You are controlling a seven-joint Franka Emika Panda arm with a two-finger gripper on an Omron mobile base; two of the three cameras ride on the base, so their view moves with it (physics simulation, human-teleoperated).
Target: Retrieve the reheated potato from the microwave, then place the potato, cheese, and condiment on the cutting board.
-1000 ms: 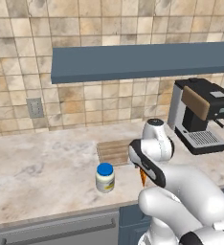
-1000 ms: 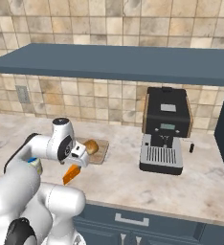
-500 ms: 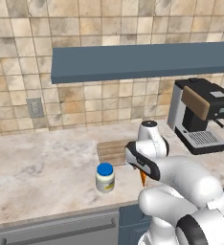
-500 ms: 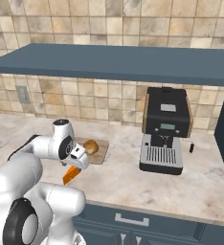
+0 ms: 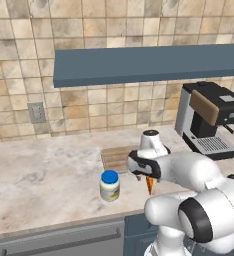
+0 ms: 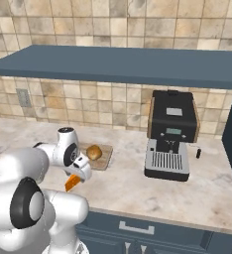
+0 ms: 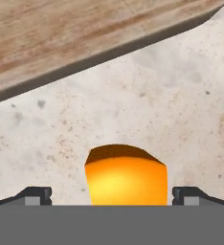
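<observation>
Lower now than a second ago, the arm's wrist has dropped toward the table and its elbow has swung forward in the lower right of the left base view, bringing the claw [image 7: 112, 197] down over the cheese [image 7: 126, 174]. In the hand view the orange wedge sits at bottom centre between the two dark finger tips [image 7: 35, 195], with marble showing on either side of it, so the claw stands wide apart and has hold of nothing yet. Nothing on the table has shifted.

Upper left in that hand view runs the front edge of the cutting board [image 7: 61, 33], so the cheese lies on the table just beside the board, not on it. The potato [image 6: 93, 152] already rests on the board, left of centre in the right base view. The condiment [image 5: 109, 185] stands on the table, left of the arm in the left base view, apart from the board. By the look of it, the potato step is finished and closing on the cheese comes next, with the jar left for last.
</observation>
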